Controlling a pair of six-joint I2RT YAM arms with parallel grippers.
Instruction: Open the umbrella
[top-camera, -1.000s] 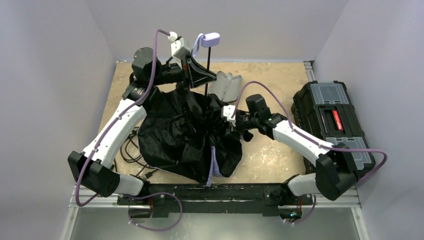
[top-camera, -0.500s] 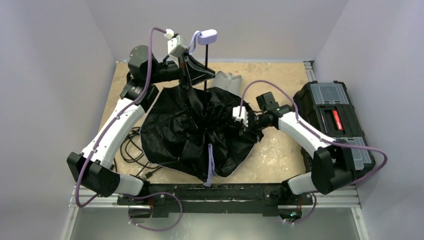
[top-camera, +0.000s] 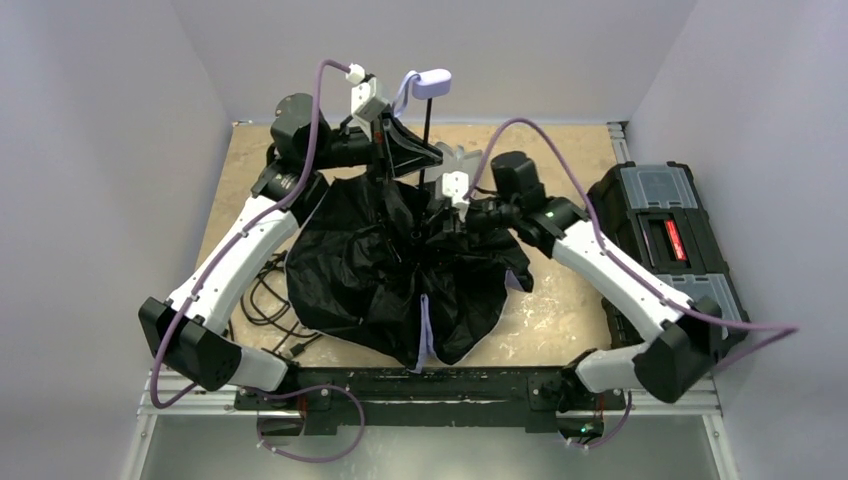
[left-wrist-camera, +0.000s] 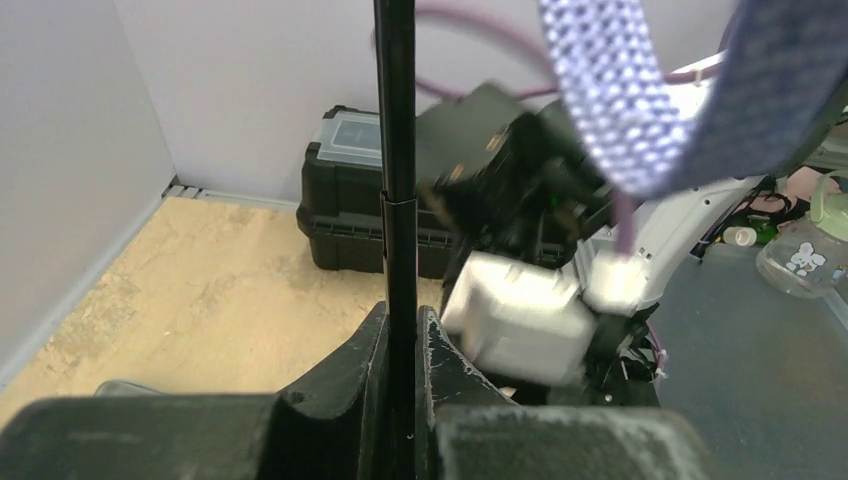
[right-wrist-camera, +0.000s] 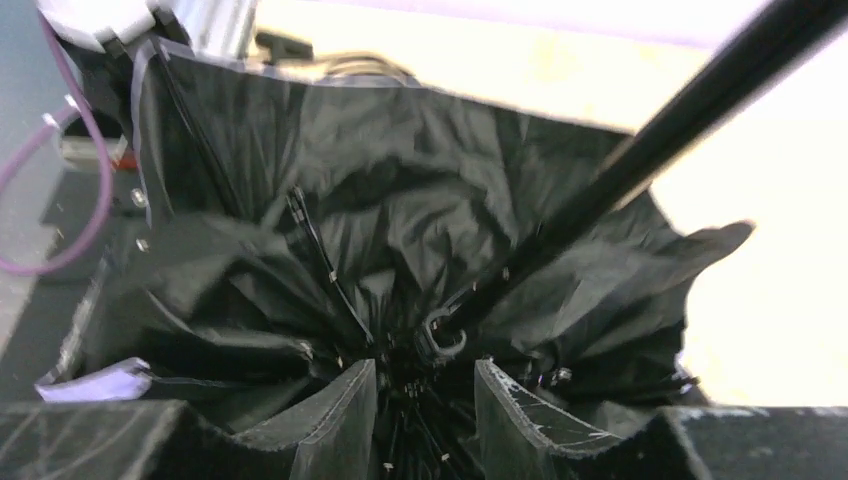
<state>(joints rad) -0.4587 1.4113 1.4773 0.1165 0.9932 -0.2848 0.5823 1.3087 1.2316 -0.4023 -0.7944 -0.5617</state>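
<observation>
Umbrella (top-camera: 400, 280) inverted on table (top-camera: 560, 300); canopy (right-wrist-camera: 300, 150) half spread, slack, judged unlocked; left gripper (left-wrist-camera: 400, 345) clamps upright shaft (left-wrist-camera: 397, 200); right gripper (right-wrist-camera: 415, 400) parted astride runner (right-wrist-camera: 440, 338), gripping nothing; left to do: drive runner to latch.

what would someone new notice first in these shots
The umbrella dominates: its black canopy lies crumpled and half spread, inside up, across the middle of the table, with the shaft rising to a lavender handle at the far side. The left tool is shut on that shaft, while the right tool hangs open over the rib hub. A black toolbox sits at the right edge.
</observation>
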